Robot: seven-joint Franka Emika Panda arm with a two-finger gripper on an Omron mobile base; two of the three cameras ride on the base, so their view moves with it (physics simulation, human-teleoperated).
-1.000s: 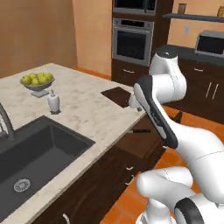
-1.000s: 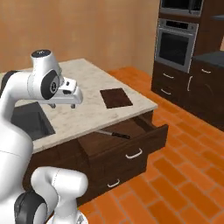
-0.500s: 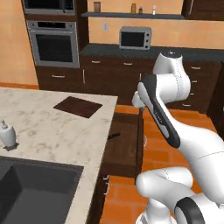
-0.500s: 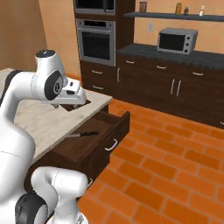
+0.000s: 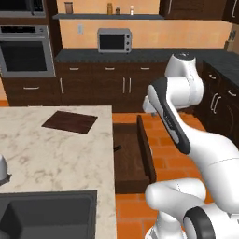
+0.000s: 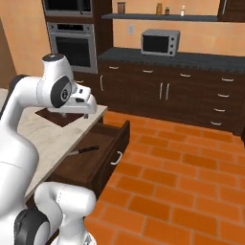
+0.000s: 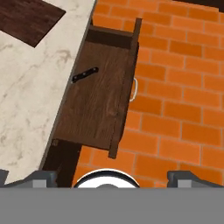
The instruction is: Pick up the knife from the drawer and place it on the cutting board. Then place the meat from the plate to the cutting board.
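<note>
So the knife (image 7: 85, 75) is lying flat in the open drawer (image 7: 98, 100), and only its black handle sticks out from under the counter (image 5: 56, 149) edge, angled a bit across the drawer floor, so the blade looks tucked under the overhang. In the right base view you can see the knife (image 6: 83, 150) sitting toward the counter side of the drawer (image 6: 91, 160), well away from the drawer front with its silver pull. The cutting board (image 5: 70, 122) is up on the counter, near the corner by the drawer, nothing on it yet. The gripper (image 6: 86, 102) is hanging high above the drawer with its jaws spread wide and holding nothing, so this is still the reach-in part. If I were doing it, I'd come straight down over the handle, roll the wrist so the fingers straddle the handle across its narrow width, and keep clear of the counter lip on that side. Grab the handle mid-length, then slide it out toward the drawer front before lifting, since the blade could probably catch under the overhang. I can't make out the plate or meat from here.
</note>
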